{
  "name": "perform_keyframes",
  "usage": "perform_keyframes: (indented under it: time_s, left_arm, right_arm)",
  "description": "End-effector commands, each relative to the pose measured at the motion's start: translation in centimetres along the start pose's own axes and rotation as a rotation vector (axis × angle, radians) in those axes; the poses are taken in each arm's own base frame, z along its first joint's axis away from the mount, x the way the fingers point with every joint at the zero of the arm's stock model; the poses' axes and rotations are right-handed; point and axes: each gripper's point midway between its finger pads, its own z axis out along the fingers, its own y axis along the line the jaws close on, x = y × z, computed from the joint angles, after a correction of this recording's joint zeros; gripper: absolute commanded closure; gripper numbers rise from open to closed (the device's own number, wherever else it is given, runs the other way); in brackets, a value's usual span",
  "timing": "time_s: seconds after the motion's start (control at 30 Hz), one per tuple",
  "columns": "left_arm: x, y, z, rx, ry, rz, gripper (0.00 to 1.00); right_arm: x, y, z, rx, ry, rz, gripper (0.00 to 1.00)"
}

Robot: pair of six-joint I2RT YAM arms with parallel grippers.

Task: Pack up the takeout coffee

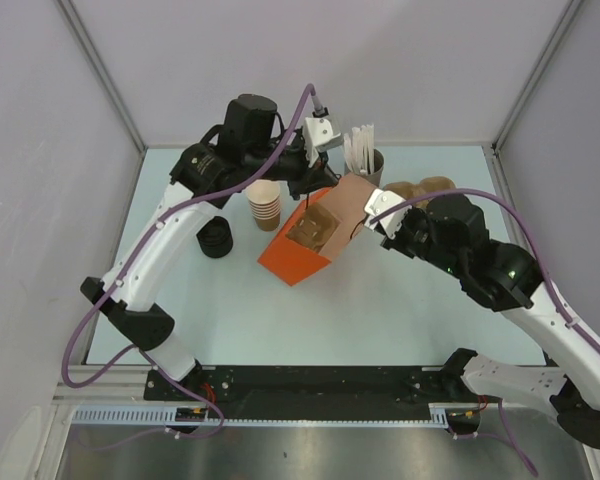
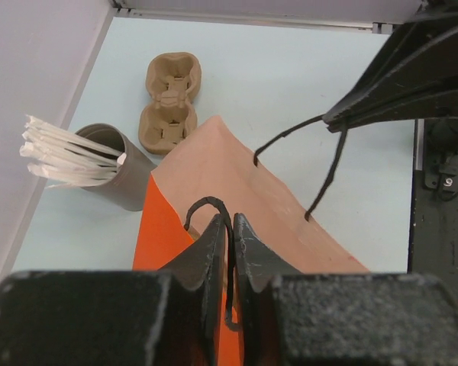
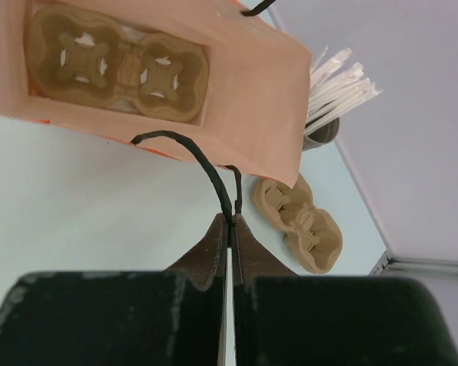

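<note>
The orange paper bag hangs tilted above the table with its mouth held open. A tan cardboard cup carrier sits inside it. My left gripper is shut on one black cord handle at the bag's far side. My right gripper is shut on the other black cord handle at the bag's right side. In the left wrist view the right gripper holds its cord taut. No lidded takeout coffee cup shows in any view.
A stack of lidless tan cups and a stack of black lids stand left of the bag. A grey holder of white wrapped sticks and spare tan carriers sit at the back right.
</note>
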Motion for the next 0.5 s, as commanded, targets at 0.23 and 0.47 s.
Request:
perform_keyframes:
  time_s: [0.23, 0.47]
  left_arm:
    - [-2.6, -1.1, 0.0, 0.014, -0.066, 0.028, 0.72]
    - [-1.5, -1.2, 1.0, 0.027, -0.044, 0.005, 0.65]
  right_arm:
    - [-1.8, -4.0, -2.8, 0.151, -0.074, 0.061, 1.0]
    - [0.1, -4.3, -3.9, 0.161, -0.035, 0.058, 1.0]
